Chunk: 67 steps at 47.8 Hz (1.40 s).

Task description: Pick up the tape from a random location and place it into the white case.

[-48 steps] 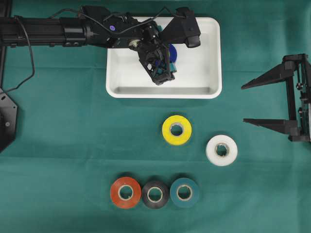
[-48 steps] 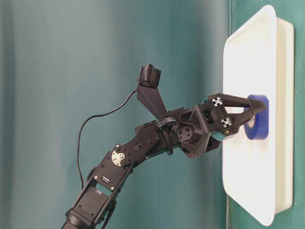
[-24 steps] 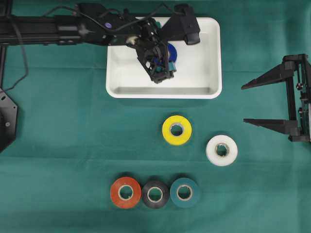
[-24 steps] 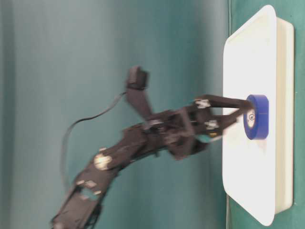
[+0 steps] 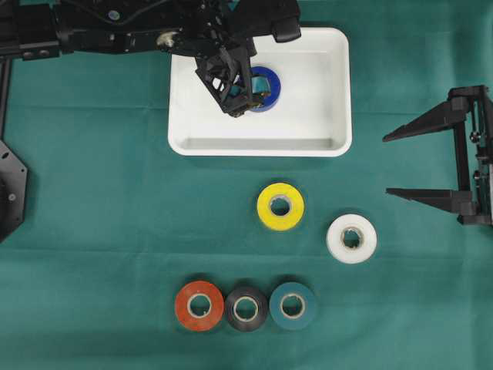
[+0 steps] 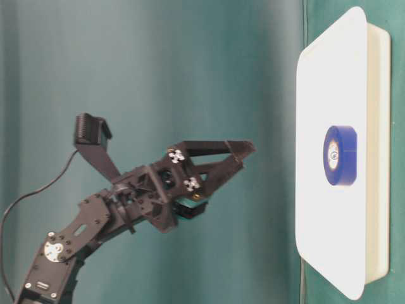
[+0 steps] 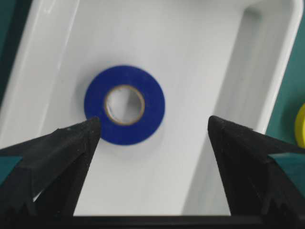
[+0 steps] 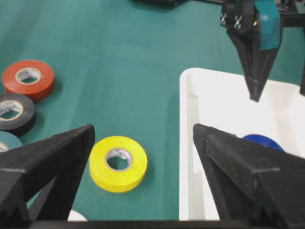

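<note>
Left gripper (image 6: 235, 157), jaws spread wide and empty, hanging clear above blue tape roll (image 5: 263, 89) lying flat inside white case (image 5: 331, 100) at far side of table. Judged light, stiff, smooth-sided; best pinched across outer rim. Right gripper (image 5: 404, 166) wide, parked right.

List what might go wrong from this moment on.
1. The left gripper hangs open above the blue tape in the white case; a swing low over the raised rim might clip it and shift the case.
2. The red tape, black tape and teal tape lie tightly side by side, so fingers going for the middle roll may push its neighbours.
</note>
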Each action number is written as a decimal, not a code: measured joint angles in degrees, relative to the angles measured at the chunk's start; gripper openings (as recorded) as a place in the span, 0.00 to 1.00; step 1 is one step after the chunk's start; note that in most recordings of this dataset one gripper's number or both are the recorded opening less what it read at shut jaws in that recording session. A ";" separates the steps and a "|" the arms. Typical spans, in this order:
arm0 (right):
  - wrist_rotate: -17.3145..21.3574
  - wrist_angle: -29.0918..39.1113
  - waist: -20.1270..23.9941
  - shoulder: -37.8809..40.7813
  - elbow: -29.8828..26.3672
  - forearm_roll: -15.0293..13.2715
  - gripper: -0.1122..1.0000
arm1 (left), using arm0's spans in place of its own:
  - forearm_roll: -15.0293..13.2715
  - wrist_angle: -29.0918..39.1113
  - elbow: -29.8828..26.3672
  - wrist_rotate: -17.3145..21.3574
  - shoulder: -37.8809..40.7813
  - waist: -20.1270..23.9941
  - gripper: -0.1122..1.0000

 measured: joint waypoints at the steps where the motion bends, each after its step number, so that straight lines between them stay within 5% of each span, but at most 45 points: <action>1: 0.00 0.00 0.00 0.00 0.00 0.00 0.93 | 0.00 0.00 0.18 -0.09 0.00 -0.09 0.91; 24: 0.00 0.00 -0.18 -0.09 -0.53 0.00 0.93 | 0.00 -0.18 2.29 0.09 -0.62 -12.83 0.91; 40: 0.00 0.00 -0.18 -0.18 -0.53 0.00 0.93 | 0.00 -2.72 9.32 0.00 -7.73 -12.83 0.91; 67: 0.00 0.44 -0.26 -1.67 -0.70 0.00 0.93 | 0.00 -14.50 30.06 -0.09 -37.09 -12.83 0.91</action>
